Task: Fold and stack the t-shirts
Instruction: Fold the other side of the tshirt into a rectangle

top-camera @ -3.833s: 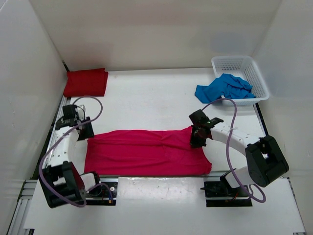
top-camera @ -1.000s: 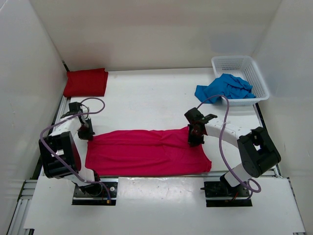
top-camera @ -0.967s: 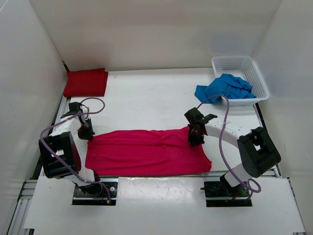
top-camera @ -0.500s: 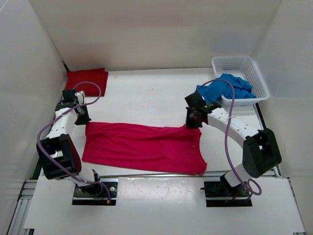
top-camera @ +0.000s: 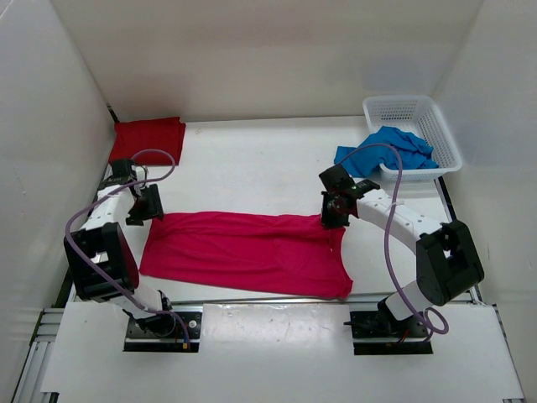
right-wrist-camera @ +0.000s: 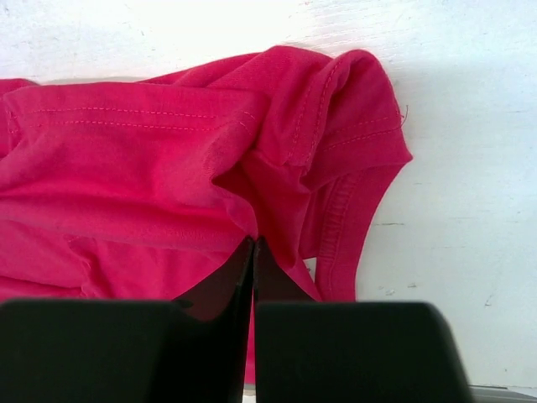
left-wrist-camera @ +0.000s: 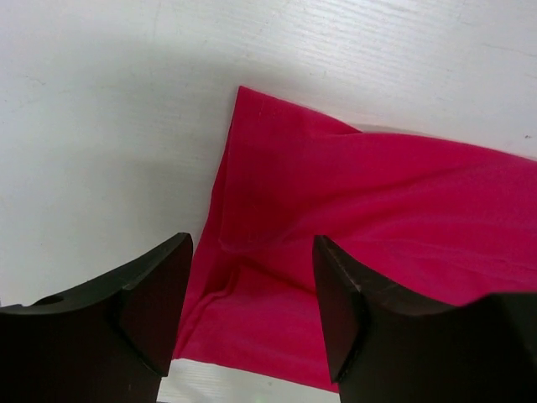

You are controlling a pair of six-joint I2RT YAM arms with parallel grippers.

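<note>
Dragged the pink t-shirt (top-camera: 243,252) farther from the near edge to mid-table, spread the left gripper (left-wrist-camera: 252,277) off its corner, right gripper (right-wrist-camera: 253,243) pinching the far hem, risking bunched fabric if tugged single-handed.

The left arm (top-camera: 106,202) and right arm (top-camera: 394,220) were white tubular links between bulky black joint housings, each with a looping lilac cable (top-camera: 395,178). The left gripper (left-wrist-camera: 252,248) and right gripper (right-wrist-camera: 253,241) had blunt matte-black fingers (left-wrist-camera: 147,315).
</note>
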